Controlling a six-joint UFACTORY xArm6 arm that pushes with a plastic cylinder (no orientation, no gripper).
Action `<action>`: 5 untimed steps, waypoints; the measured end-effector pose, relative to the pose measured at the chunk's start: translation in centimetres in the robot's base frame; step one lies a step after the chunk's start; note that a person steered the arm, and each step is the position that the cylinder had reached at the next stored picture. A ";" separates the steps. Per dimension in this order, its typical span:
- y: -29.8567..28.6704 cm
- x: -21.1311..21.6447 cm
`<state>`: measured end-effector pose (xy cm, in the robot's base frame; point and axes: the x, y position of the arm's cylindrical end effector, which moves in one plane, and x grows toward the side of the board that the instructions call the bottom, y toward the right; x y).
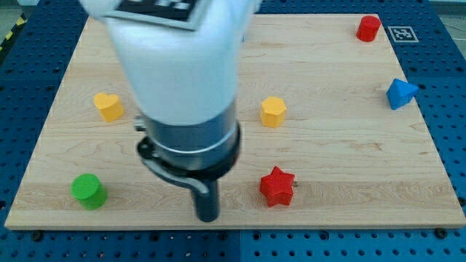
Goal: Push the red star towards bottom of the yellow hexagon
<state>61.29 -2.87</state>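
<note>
The red star (pixel 277 186) lies on the wooden board near the view's bottom, right of centre. The yellow hexagon (pixel 273 111) sits above it, about a hundred pixels toward the view's top and almost in line with it. My tip (pixel 208 217) is at the view's bottom, to the left of the red star and slightly lower, with a gap of board between them. The arm's white and dark body (pixel 182 87) hangs over the board's middle left and hides what lies beneath it.
A yellow heart (pixel 108 106) is at the left. A green cylinder (pixel 88 191) is at the bottom left. A red cylinder (pixel 368 28) is at the top right. A blue triangular block (pixel 400 93) is at the right edge. The board's bottom edge (pixel 233 227) runs just below my tip.
</note>
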 end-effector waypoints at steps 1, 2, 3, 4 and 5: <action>3.7 0.3; 6.0 0.5; 8.0 0.6; 10.4 0.6; 11.0 0.6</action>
<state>61.90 8.14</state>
